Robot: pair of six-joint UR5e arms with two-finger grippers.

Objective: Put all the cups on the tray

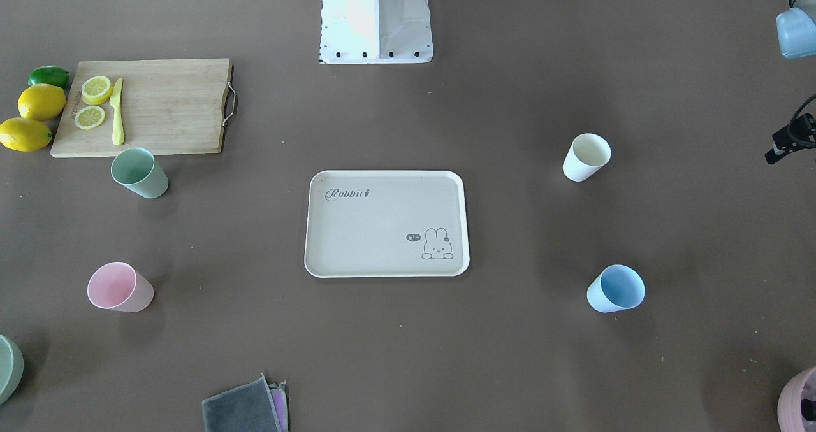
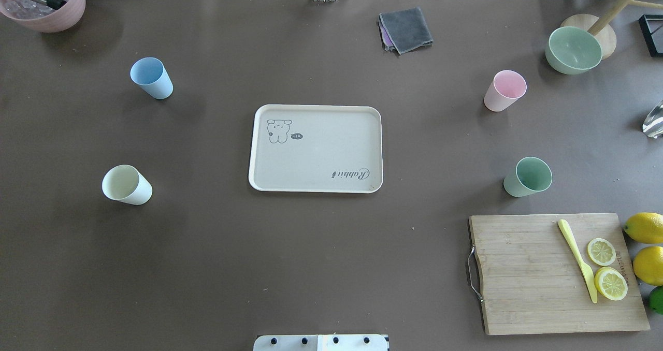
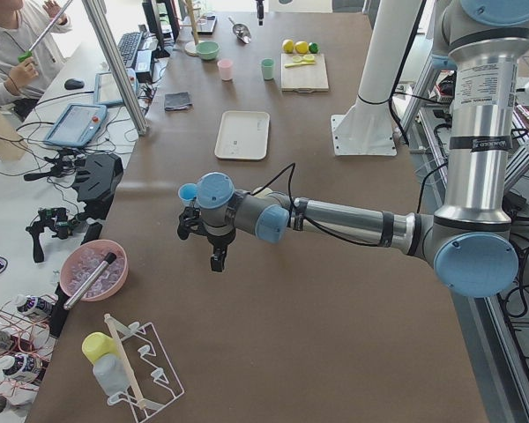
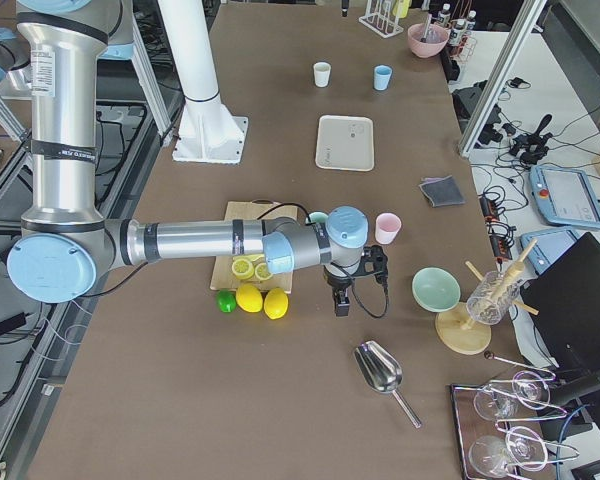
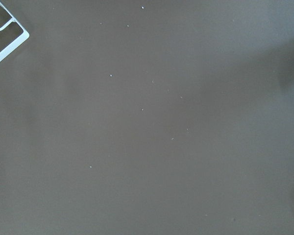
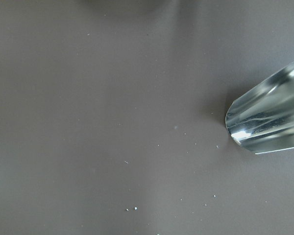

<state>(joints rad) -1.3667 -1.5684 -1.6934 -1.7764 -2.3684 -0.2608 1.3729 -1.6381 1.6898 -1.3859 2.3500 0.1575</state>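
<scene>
The beige tray [image 1: 382, 228] with "Rabbit" lettering lies at the table's middle with nothing on it. Four cups stand upright on the table around it: mint green [image 1: 139, 172], pale pink [image 1: 120, 287], cream white [image 1: 586, 157] and light blue [image 1: 616, 288]. My left gripper [image 3: 219, 257] hangs over bare table beyond the blue cup [image 3: 187, 192], towards the table's end. My right gripper [image 4: 341, 300] hangs near the metal scoop, past the lemons. Both show clearly only in the side views, and they are open. Neither wrist view shows fingers.
A wooden cutting board [image 1: 166, 110] holds lemon slices and a yellow knife, with lemons [image 1: 39, 102] beside it. A green bowl [image 2: 573, 49], a pink bowl [image 2: 49, 1], folded cloths [image 2: 406, 29] and a metal scoop [image 6: 269, 122] lie near the edges. The robot base [image 1: 376, 18] stands at the back.
</scene>
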